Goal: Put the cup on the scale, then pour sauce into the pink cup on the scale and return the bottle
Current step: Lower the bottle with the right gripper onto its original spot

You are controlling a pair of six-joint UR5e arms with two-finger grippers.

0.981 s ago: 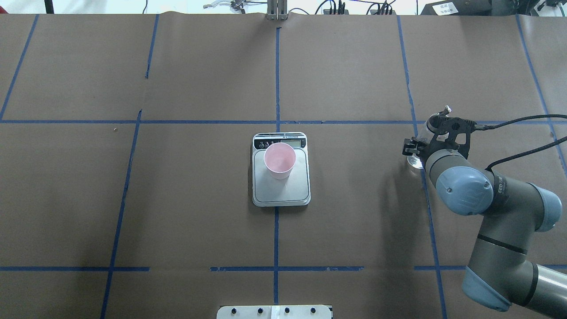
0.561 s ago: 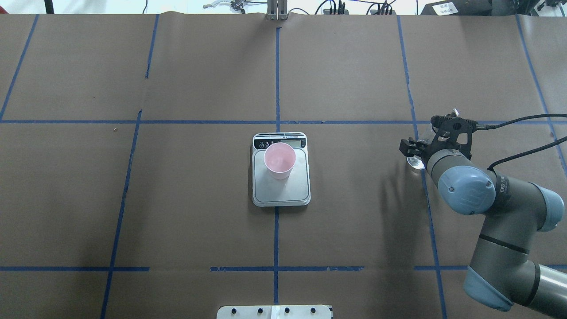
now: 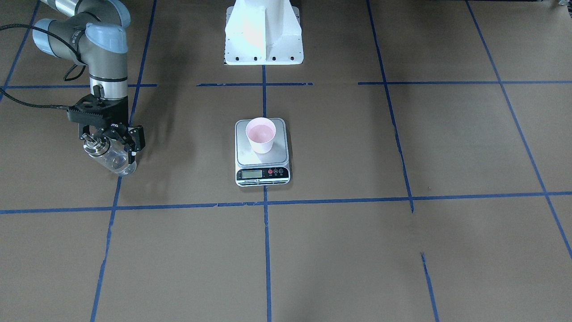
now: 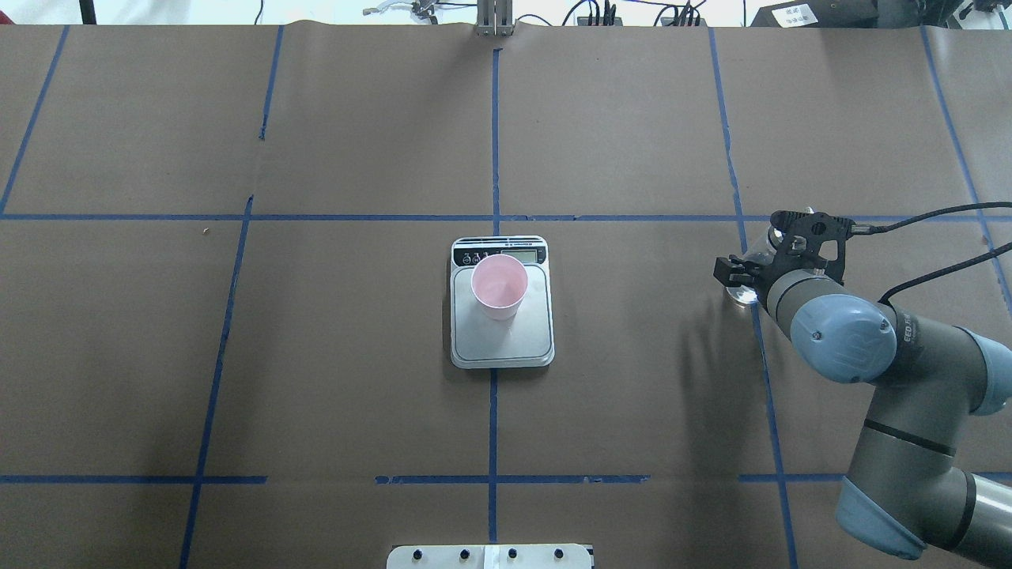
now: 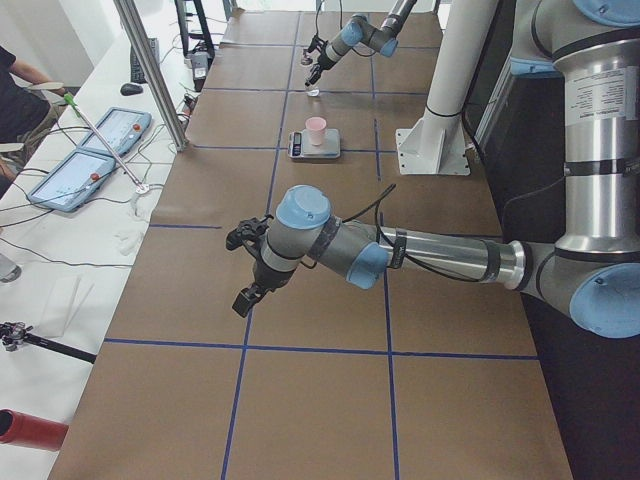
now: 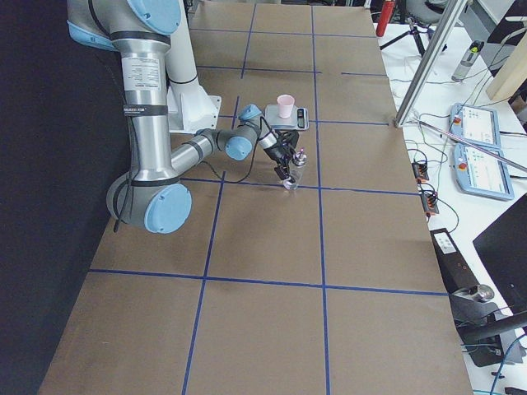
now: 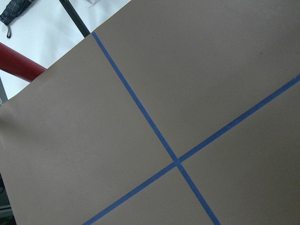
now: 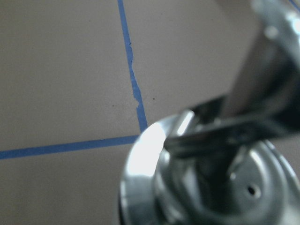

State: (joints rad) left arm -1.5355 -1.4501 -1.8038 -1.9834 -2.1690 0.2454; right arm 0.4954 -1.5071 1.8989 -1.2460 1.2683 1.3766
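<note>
Bottle (image 3: pixel 111 157) sits between the open fingers of my right gripper (image 3: pixel 108 139), tilted, its base at the counter (image 3: pixel 357 250). I should draw the gripper away. Cup (image 3: pixel 261 134) rests on the scale (image 3: pixel 262 167), well off to my side.

Brown paper (image 4: pixel 356 356) with blue tape lines (image 4: pixel 493 134) covers the table; white side bench (image 5: pixel 60 240).

overhead, front views opposed, share scale (image 4: pixel 501 301); 2 wrist cams close.
</note>
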